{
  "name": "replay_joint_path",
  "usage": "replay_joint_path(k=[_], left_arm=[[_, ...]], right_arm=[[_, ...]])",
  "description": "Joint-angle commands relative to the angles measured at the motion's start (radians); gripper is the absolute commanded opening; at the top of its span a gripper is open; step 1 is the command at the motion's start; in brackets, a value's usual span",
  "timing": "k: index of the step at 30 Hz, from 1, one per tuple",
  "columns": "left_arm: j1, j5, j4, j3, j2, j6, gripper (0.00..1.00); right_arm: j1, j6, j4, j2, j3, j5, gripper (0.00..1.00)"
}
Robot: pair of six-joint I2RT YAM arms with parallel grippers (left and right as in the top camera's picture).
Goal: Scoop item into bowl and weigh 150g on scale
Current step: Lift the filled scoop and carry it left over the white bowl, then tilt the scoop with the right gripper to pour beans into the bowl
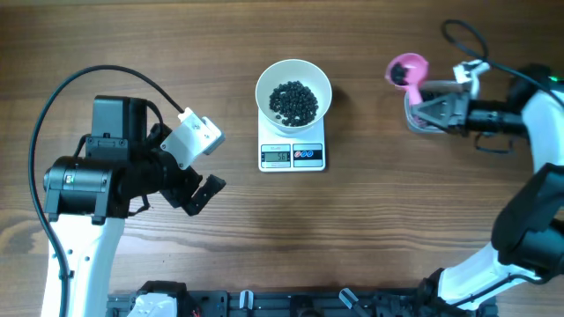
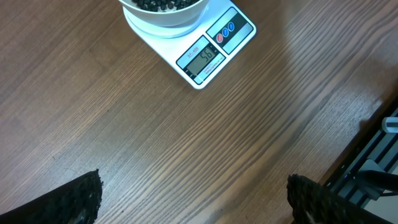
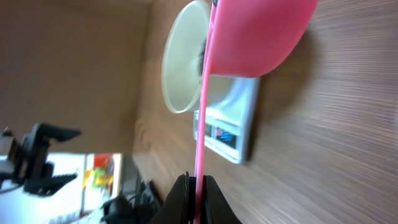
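Observation:
The white bowl (image 1: 265, 82) stands on the small white scale (image 1: 293, 155) at the table's middle back, with a dark heap of the item, black beans (image 1: 293, 101), inside. The right gripper (image 1: 426, 99) is off to the right, shut on the thin handle of a pink scoop (image 1: 407, 69). I see beans in the scoop's cup. In the right wrist view the scoop (image 3: 258, 37) hangs before the bowl (image 3: 180, 68) and scale (image 3: 227, 130), its handle pinched in the gripper (image 3: 197, 186). The left gripper (image 1: 196, 194) is open left of the scale, over bare wood (image 2: 196, 205).
A clear tub (image 1: 416, 121) sits under the right gripper, its contents hidden. The left wrist view shows the scale (image 2: 214, 46) with its display lit and the bowl (image 2: 165, 18) at the top edge. A black rail runs along the table's front edge (image 1: 291, 304).

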Motion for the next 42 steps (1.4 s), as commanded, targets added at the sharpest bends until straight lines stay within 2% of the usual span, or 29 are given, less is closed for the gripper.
replay_joint_path(k=[1,7,17,27,30,42], left_arm=[[0.008,0.023,0.0,0.006,-0.01,-0.003,1.0],[0.008,0.023,0.0,0.006,-0.01,-0.003,1.0],[0.008,0.023,0.0,0.006,-0.01,-0.003,1.0],[0.008,0.023,0.0,0.006,-0.01,-0.003,1.0],[0.008,0.023,0.0,0.006,-0.01,-0.003,1.0],[0.008,0.023,0.0,0.006,-0.01,-0.003,1.0]], right_arm=[[0.098,-0.022,0.004,0.014,0.003,-0.09,0.04],[0.246,0.035,0.039,0.003,0.064,-0.063,0.05],[0.464,0.191,0.226,-0.016,0.106,0.325,0.04],[0.618,0.189,0.249,-0.025,0.133,0.66,0.05],[0.676,0.188,0.253,-0.039,0.146,0.839,0.04],[0.83,0.129,0.313,-0.044,0.151,1.288,0.04]])
